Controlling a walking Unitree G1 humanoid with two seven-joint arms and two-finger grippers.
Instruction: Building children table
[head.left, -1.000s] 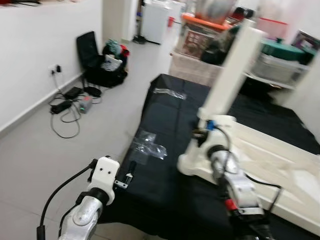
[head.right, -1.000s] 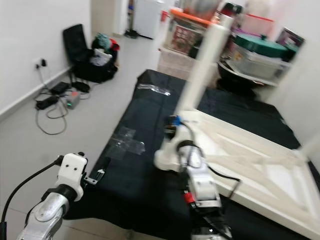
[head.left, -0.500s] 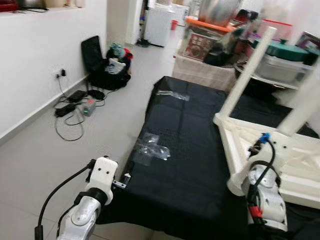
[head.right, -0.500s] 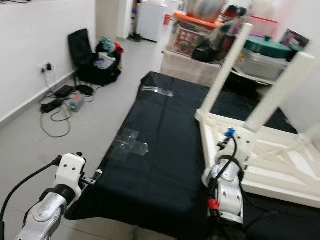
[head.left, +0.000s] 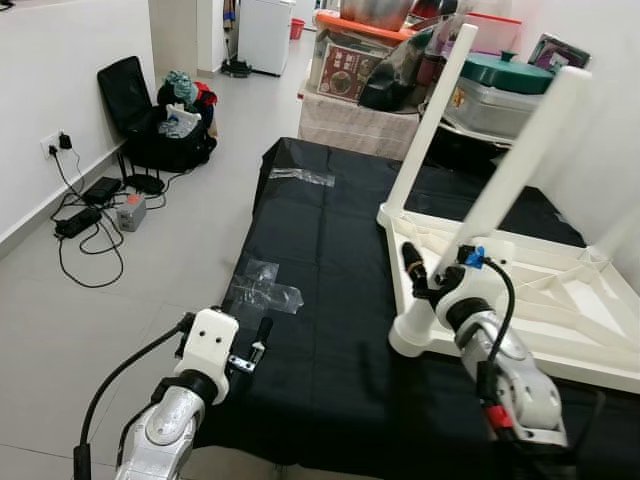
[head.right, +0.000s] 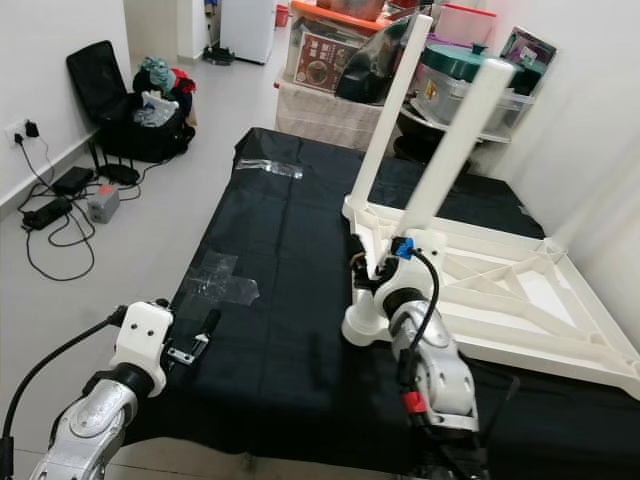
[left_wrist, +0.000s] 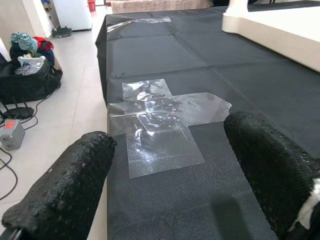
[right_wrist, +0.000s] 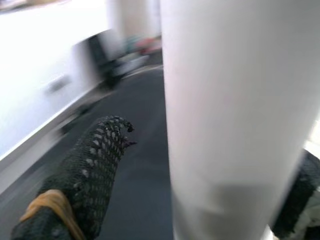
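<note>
Black cloth (head.left: 330, 260) covers a work table by a white wall; the upturned white children table (head.left: 530, 290) lies on it; the right gripper (head.left: 418, 283) straddles its near-corner leg (head.left: 520, 165), fingers spread; the left gripper (left_wrist: 170, 170) hovers spread above clear tape (left_wrist: 160, 122).

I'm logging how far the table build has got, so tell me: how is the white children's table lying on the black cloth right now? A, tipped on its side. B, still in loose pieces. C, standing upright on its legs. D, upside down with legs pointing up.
D: the table lies with its underside frame facing up, and two white legs rise from it; the right claw is at the near corner leg.
</note>
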